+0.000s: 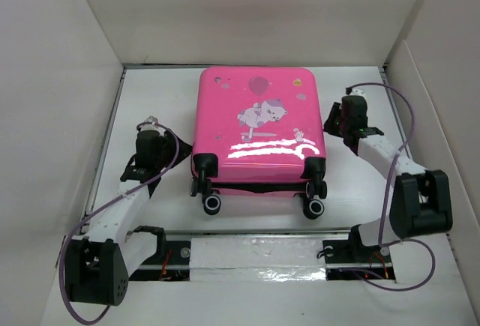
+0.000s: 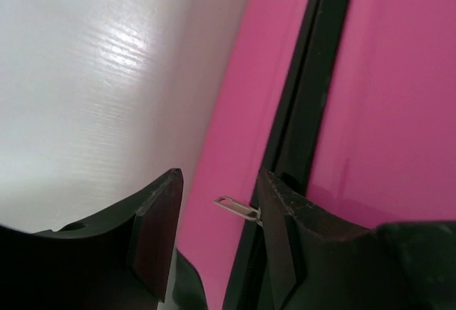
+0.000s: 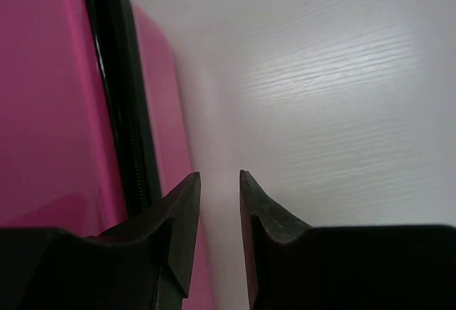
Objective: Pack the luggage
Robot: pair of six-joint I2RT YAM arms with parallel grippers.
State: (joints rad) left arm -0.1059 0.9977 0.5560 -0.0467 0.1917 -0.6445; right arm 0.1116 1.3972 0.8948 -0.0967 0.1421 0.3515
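The pink luggage (image 1: 257, 127) lies flat and closed in the middle of the table, wheels toward me. My left gripper (image 1: 174, 145) is open beside its left side. In the left wrist view the jaws (image 2: 217, 196) straddle a small metal zipper pull (image 2: 237, 208) that sticks out from the black zipper trim (image 2: 306, 103); the right finger (image 2: 281, 217) rests by the zipper line. My right gripper (image 1: 334, 124) is at the luggage's right side. In the right wrist view it (image 3: 219, 185) is slightly open and empty, next to the pink shell (image 3: 43, 96) and its zipper (image 3: 128, 110).
White walls enclose the table (image 1: 150, 94) on the left, back and right. The luggage's black wheels (image 1: 213, 204) point toward the arm bases. A foil-covered strip (image 1: 255, 255) runs along the near edge between the bases.
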